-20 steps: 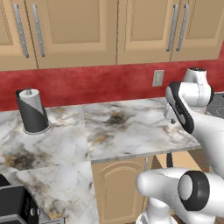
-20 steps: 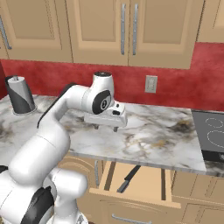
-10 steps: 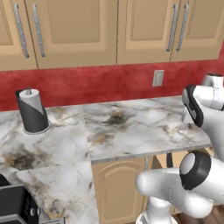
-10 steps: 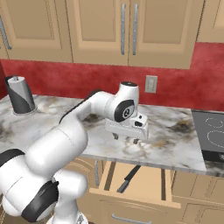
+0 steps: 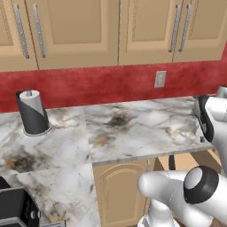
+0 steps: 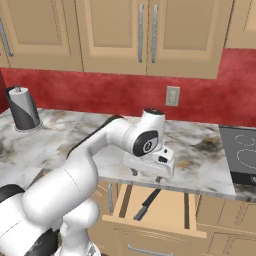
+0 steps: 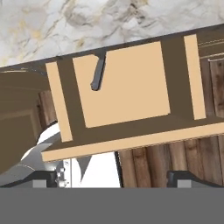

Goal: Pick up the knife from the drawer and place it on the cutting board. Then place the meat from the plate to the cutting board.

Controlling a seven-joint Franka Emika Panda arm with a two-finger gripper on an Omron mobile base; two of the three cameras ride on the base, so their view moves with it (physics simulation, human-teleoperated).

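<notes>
The knife (image 6: 146, 204) lies in the open wooden drawer (image 6: 172, 227) under the counter's front edge, its dark handle toward the drawer front. In the hand view the knife (image 7: 98, 74) sits in the upper left part of the drawer floor (image 7: 127, 87). My gripper (image 6: 146, 176) hangs open at the counter's edge, above the drawer and apart from the knife, with nothing between its fingers. Its fingertips (image 7: 48, 177) rise at the bottom of the hand view. The cutting board, the meat and the plate are out of view.
A dark paper towel holder (image 5: 33, 113) (image 6: 22, 107) stands at the back left of the marble counter (image 6: 60, 135). A black cooktop (image 6: 240, 155) lies at the right. A black appliance (image 5: 17, 208) sits at the lower left. Wall cabinets hang above.
The arm has swung right and forward, bringing the hand from over the counter down to its front edge above the open drawer. The jaws stayed open.
</notes>
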